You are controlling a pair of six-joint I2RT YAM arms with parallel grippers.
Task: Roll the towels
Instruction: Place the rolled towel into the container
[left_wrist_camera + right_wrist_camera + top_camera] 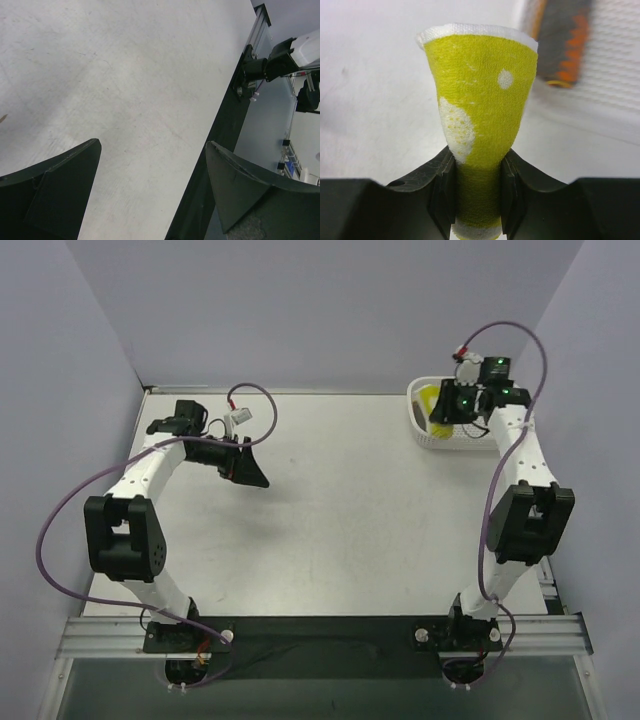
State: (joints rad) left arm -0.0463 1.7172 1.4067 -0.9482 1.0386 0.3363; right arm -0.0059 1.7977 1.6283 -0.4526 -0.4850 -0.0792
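Observation:
My right gripper [477, 192] is shut on the lime-green and pale yellow towel [480, 110], which stands up bunched between the jaws. In the top view this gripper [447, 405] hangs over the white mesh basket [417, 428] at the far right, with a bit of yellow towel [430, 400] showing. The orange and grey towel [565, 40] lies blurred behind, by the basket's mesh wall [615, 65]. My left gripper [152, 150] is open and empty over bare table; in the top view it [250, 468] is a little left of centre.
The table's near edge is a black strip [220, 150] with the aluminium rail [320, 635] and arm bases. Purple cables loop beside both arms. Pale walls enclose the left, back and right.

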